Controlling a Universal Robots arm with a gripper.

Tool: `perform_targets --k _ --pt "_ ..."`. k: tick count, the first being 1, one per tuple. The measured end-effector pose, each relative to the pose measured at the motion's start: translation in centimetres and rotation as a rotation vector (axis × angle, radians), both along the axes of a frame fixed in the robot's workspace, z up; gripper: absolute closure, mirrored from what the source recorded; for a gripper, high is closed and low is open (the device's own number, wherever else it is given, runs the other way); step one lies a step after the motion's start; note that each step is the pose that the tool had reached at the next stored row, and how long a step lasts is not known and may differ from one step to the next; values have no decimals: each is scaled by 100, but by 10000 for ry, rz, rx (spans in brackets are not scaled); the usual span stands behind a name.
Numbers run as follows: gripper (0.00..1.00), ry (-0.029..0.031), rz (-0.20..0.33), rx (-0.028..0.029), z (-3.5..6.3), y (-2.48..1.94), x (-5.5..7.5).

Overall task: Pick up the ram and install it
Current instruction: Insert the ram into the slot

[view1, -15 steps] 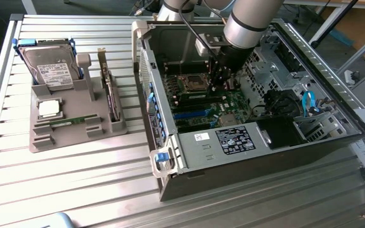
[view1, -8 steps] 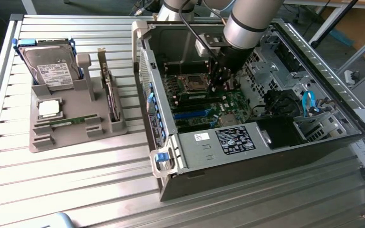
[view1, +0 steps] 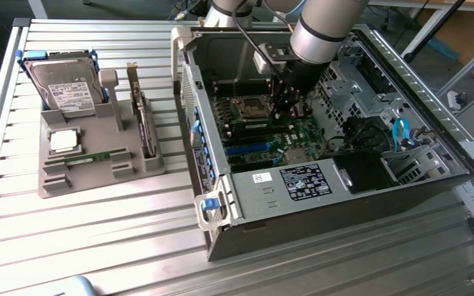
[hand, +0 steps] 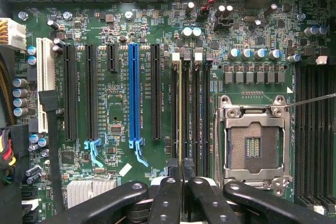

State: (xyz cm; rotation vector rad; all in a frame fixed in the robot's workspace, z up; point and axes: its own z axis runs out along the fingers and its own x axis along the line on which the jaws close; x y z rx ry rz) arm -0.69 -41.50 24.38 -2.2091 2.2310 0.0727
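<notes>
- My pincer point(hand: 181, 176) is clenched on the ram point(hand: 180, 114), with one finger point(hand: 168, 195) pressed against each flat side.
- In the wrist view the ram is edge-on: a thin yellow-green line running straight out from between my fingertips.
- That line lies along the bank of black memory slots point(hand: 197, 114), on the side of the bank farther from the processor socket point(hand: 252, 145).
- The long blue expansion slot point(hand: 134, 98) runs parallel to the ram, a little way off on the side away from the socket.
- I cannot tell whether the ram's lower edge is already in a slot or just above it.
- In the exterior view my pincer point(view1: 286, 108) reaches down inside the open computer case point(view1: 261, 203), over the motherboard and just to the exterior view's right of the processor socket point(view1: 249, 108).
</notes>
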Motion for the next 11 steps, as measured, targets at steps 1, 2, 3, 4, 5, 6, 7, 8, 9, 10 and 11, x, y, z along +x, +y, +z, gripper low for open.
perform_targets --k 1,2,3,4,5,6,7,8,9,10,11 --pt "88 0 8 0 0 0 0" --pt "88 0 30 0 0 0 0" --pt "88 0 55 0 0 0 0" --pt "88 0 88 0 0 0 0" --pt "88 -1 120 1 0 0 0" --pt "88 0 144 0 0 0 0" --pt "88 0 147 0 0 0 0" --pt "88 0 150 0 0 0 -1" --pt "88 -2 148 1 -3 0 -2" --pt "88 -3 149 1 -5 0 -2" --pt "88 -5 148 0 -6 0 -2"
